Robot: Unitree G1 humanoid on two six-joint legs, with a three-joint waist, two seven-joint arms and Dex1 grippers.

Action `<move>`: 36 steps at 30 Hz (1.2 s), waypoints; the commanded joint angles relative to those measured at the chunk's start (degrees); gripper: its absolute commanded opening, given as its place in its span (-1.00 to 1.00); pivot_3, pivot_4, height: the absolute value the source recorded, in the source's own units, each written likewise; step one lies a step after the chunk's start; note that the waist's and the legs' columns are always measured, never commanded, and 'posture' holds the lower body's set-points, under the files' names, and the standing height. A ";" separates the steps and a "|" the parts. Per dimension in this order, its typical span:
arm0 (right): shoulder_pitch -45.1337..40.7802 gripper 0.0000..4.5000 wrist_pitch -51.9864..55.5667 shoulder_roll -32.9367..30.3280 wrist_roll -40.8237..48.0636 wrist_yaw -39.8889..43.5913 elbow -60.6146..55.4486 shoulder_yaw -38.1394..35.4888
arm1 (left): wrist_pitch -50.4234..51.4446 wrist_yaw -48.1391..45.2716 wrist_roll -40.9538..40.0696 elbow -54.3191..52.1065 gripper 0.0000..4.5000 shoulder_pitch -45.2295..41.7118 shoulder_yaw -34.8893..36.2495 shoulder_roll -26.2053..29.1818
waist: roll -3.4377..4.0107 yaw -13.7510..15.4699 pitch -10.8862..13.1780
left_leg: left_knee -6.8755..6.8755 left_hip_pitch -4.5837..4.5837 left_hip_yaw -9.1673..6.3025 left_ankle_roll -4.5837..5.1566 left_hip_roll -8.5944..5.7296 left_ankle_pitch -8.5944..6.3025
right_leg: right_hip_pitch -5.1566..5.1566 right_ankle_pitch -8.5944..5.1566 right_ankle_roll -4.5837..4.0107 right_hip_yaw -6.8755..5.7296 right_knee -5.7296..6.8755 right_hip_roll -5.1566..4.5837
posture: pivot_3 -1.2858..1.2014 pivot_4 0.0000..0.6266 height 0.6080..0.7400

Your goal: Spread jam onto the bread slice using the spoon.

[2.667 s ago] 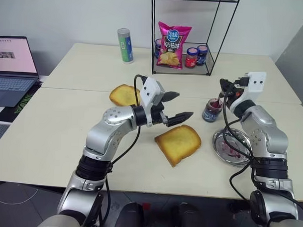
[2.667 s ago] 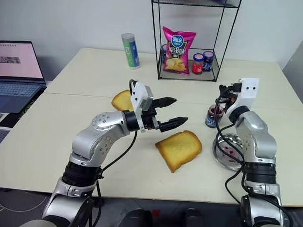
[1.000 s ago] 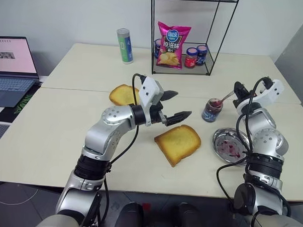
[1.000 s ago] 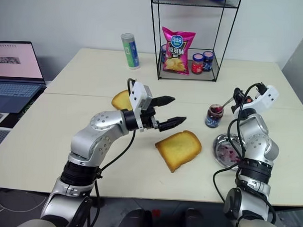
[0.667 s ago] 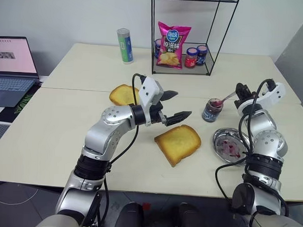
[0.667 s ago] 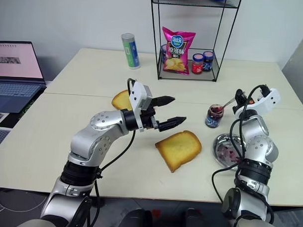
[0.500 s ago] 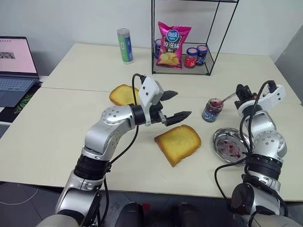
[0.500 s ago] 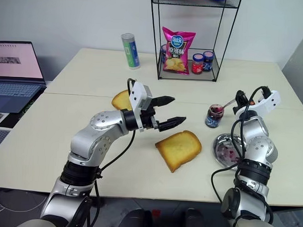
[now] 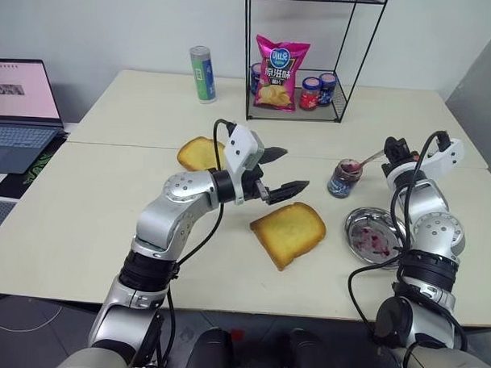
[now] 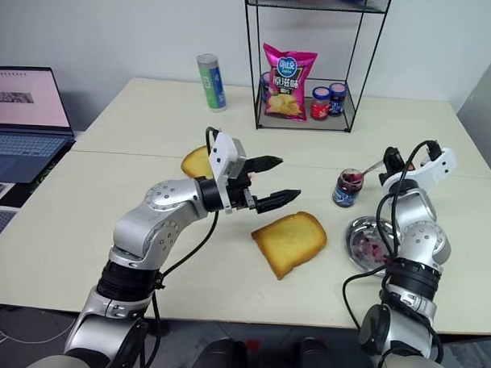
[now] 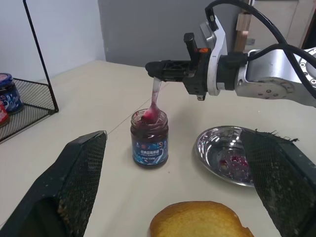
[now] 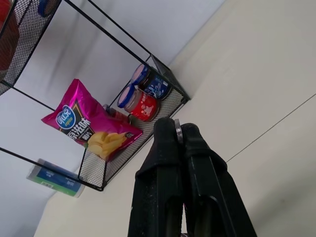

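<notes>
Jaws of the right gripper pinch the spoon, its bowl dipped in the jam to load it, while the left gripper hovers spread above the bread slice on the surface.

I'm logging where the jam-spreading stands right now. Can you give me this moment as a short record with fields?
right gripper: shut on the spoon
spoon bowl: at the mouth of the jam jar, reddened with jam
left gripper: open, holding nothing, above the bread slice
bread slice: flat on the table, no jam on it
steel dish: beside the jar, red smears inside
</notes>
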 commanded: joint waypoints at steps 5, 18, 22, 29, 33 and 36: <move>-1.78 -0.99 -2.03 -1.07 1.25 -0.31 -2.11 -0.71 | -1.01 -0.94 -0.15 -0.83 1.00 -1.59 -0.07 0.43 | 0.00 0.00 0.00 | 0.00 0.00 0.00 0.00 0.00 0.00 | 0.00 0.00 0.00 0.00 0.00 0.00 | 0.03 -0.52 1.00; -1.71 -0.99 -2.60 -1.11 3.09 -1.00 -2.73 -1.44 | -1.57 -2.98 -0.26 -0.88 1.00 -1.86 -1.09 0.19 | 0.00 -0.01 0.00 | 0.00 0.00 0.00 0.00 0.00 0.00 | 0.00 0.00 0.00 -0.01 0.00 0.00 | 0.03 -0.52 1.00; -1.52 -0.99 -2.85 -0.84 4.41 -1.72 -3.34 -2.20 | -1.53 -3.20 -0.44 -0.70 1.00 -2.32 -1.00 0.14 | 0.00 0.00 0.00 | 0.00 0.00 0.00 0.00 0.00 0.00 | 0.00 0.00 0.00 0.00 -0.01 0.00 | 0.03 -0.52 1.00; -1.32 -0.99 -2.92 0.03 8.31 -3.18 -5.05 -3.91 | -1.50 -3.56 -0.90 -0.06 1.00 -3.38 -0.55 -0.32 | 0.00 0.00 0.00 | -0.01 0.00 0.00 0.00 0.01 0.00 | 0.00 0.00 0.00 0.00 0.00 0.00 | 0.03 -0.52 1.00; -0.99 -0.99 -2.70 0.29 10.81 -4.13 -6.19 -4.60 | -1.44 -3.88 -1.16 0.15 1.00 -3.52 -0.45 -0.35 | 0.00 -0.01 0.00 | -0.01 0.00 0.00 0.00 0.00 0.00 | 0.00 0.00 0.00 0.01 0.00 0.00 | 0.03 -0.52 1.00; -1.08 -0.99 -2.37 0.71 13.77 -5.37 -7.57 -5.25 | -1.78 -4.10 -1.24 0.79 1.00 -3.97 -0.14 -0.40 | 0.00 0.00 0.00 | -0.02 0.00 -0.01 0.00 0.00 0.00 | 0.00 0.00 0.01 0.00 -0.01 0.00 | 0.03 -0.52 1.00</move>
